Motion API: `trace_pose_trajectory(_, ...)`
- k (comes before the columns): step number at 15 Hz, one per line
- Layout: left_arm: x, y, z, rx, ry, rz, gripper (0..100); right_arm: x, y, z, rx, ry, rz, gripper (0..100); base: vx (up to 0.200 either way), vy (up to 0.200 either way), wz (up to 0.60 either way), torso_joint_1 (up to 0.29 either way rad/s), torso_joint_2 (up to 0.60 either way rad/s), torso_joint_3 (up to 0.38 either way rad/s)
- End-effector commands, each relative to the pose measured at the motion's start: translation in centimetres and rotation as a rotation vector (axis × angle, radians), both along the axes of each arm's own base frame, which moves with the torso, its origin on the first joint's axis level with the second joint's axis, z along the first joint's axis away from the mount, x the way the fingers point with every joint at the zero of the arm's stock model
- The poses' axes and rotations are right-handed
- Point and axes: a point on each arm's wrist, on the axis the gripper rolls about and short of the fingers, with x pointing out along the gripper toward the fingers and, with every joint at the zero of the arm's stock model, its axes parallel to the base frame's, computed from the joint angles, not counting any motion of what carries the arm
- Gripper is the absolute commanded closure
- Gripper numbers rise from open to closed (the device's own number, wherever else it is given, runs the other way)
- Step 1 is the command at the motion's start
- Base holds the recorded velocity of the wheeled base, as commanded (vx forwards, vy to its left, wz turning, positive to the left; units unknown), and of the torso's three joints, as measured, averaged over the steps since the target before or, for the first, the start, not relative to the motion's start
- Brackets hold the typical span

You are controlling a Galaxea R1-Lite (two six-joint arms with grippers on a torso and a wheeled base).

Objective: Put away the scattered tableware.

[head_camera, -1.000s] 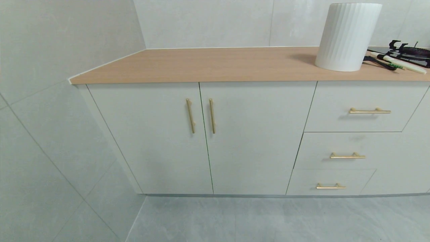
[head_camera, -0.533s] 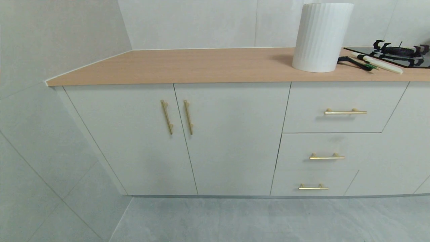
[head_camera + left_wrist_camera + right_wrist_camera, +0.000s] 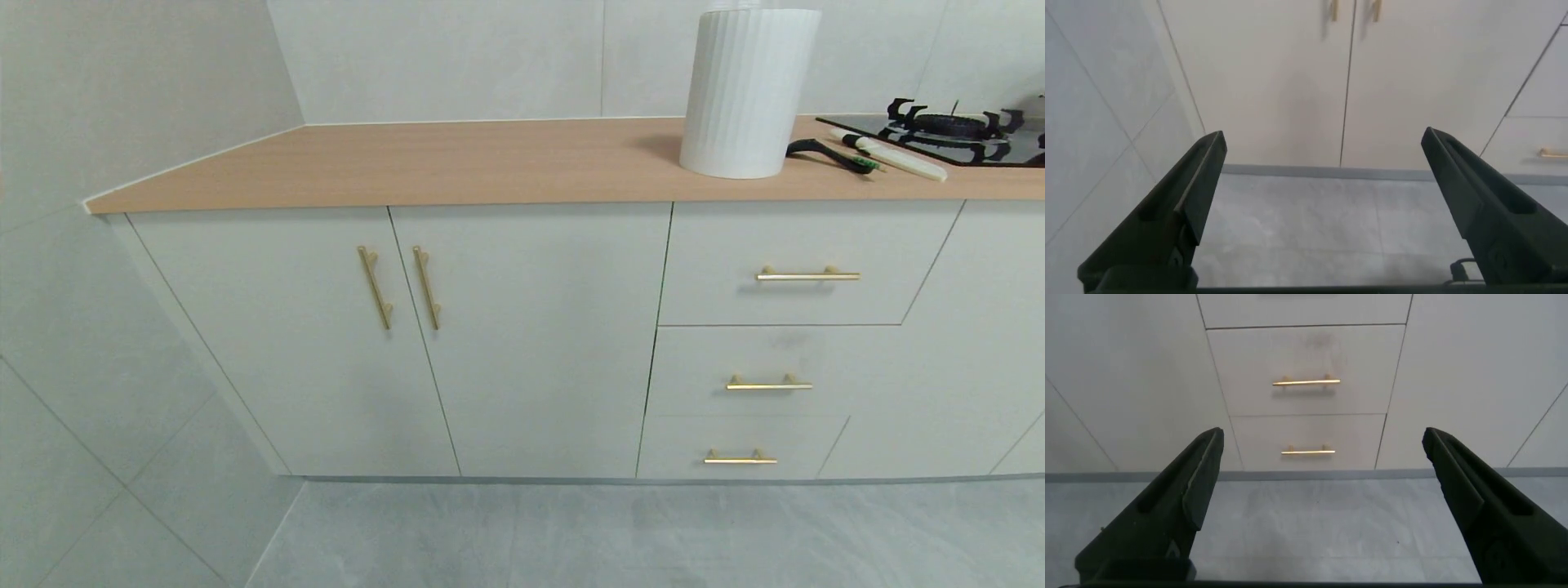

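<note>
Worktop [image 3: 457, 163]: wood-grain laminate, matte, light brown, with a thin straight front edge. Its left end meets the tiled side wall at an angled corner.

White container [image 3: 747, 90]: a tall cylinder with fine vertical ribbing and a matte finish. It stands upright on the right part of the worktop.

Tableware lies just beside the container's base, toward the worktop's right end:
- Black utensil [image 3: 820, 153]: curved and glossy, lying flat, with one end hidden behind the container.
- Cream utensil [image 3: 894, 158]: long and slim, with a black band near one end. It lies flat next to the black one, its far end by the hob. Contact between the two cannot be told.

Hob [image 3: 951, 131]: a dark glass plate with black pan supports, at the right back corner of the worktop.

Cabinet below: flat off-white fronts. Two doors carry vertical brass bar handles [image 3: 375, 287] side by side at their meeting edge. To their right is a stack of three drawers [image 3: 784, 359], each with a horizontal brass bar.

Room: large pale grey wall tiles and a grey stone-look floor [image 3: 653, 539].

Left gripper [image 3: 1323, 143]: dark flat fingers spread wide with nothing between them, low over the floor and facing the doors.

Right gripper [image 3: 1323, 439]: fingers likewise spread and empty, facing the two lower drawers.
</note>
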Motion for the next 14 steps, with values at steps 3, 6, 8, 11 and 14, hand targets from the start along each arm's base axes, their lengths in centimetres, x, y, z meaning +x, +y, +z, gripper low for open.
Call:
trace_pose_trajectory(3,0.01,0.00,0.00,-0.001,0.002,0.001,0,0.01,0.00,0.01,0.000,0.002,-0.001,0,0.200,0.000,0.00,0.002,0.00,0.005)
trace_pose_trajectory(6,0.01,0.00,0.00,-0.003,0.002,0.001,0,0.01,0.00,0.01,0.000,0.002,-0.001,0,0.200,0.000,0.00,0.002,0.00,0.002)
trace_pose_trajectory(8,0.01,0.00,0.00,-0.004,0.002,0.001,0,0.01,0.00,0.01,0.000,0.002,-0.001,0,0.200,0.000,0.00,0.005,0.00,0.002)
trace_pose_trajectory(11,0.01,0.01,0.00,-0.004,0.002,0.002,0,0.01,0.00,0.01,0.000,0.002,-0.001,0,0.000,0.000,0.00,0.000,0.00,0.000)
trace_pose_trajectory(14,0.01,0.01,0.00,-0.004,0.002,0.002,0,0.01,0.00,0.01,0.000,0.002,-0.001,0,0.000,0.000,0.00,0.000,0.00,0.000)
